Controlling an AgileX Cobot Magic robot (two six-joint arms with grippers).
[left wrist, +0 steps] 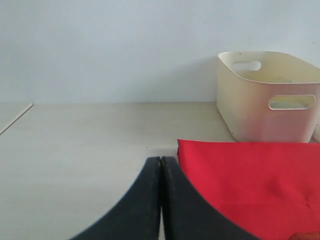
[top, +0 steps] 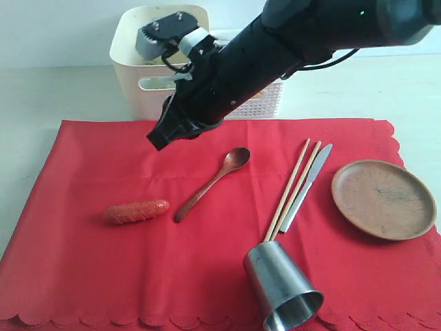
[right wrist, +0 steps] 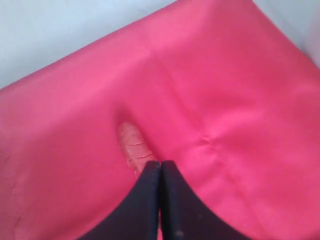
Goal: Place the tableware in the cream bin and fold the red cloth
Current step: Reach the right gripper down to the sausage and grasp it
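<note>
The red cloth (top: pixel 103 276) lies spread flat on the table. On it rest the tableware: a wooden spoon (top: pixel 213 181), chopsticks (top: pixel 294 186), a metal knife (top: pixel 308 185), a round wooden plate (top: pixel 383 198) and a steel cup (top: pixel 282 288) lying on its side near the front edge. The cream bin (top: pixel 146 76) stands behind the cloth. My right gripper (top: pixel 157 140) hangs shut and empty above the cloth in front of the bin; in its wrist view the right gripper (right wrist: pixel 160 163) points at a sausage (right wrist: pixel 133 144). My left gripper (left wrist: pixel 160 159) is shut over bare table beside the red cloth (left wrist: pixel 250 175).
A sausage (top: pixel 136 211) lies on the cloth left of the spoon. A white perforated basket (top: pixel 265 102) stands beside the cream bin (left wrist: pixel 270 97), partly hidden by the right arm. The pale table (left wrist: pixel 75 150) extends left of the cloth.
</note>
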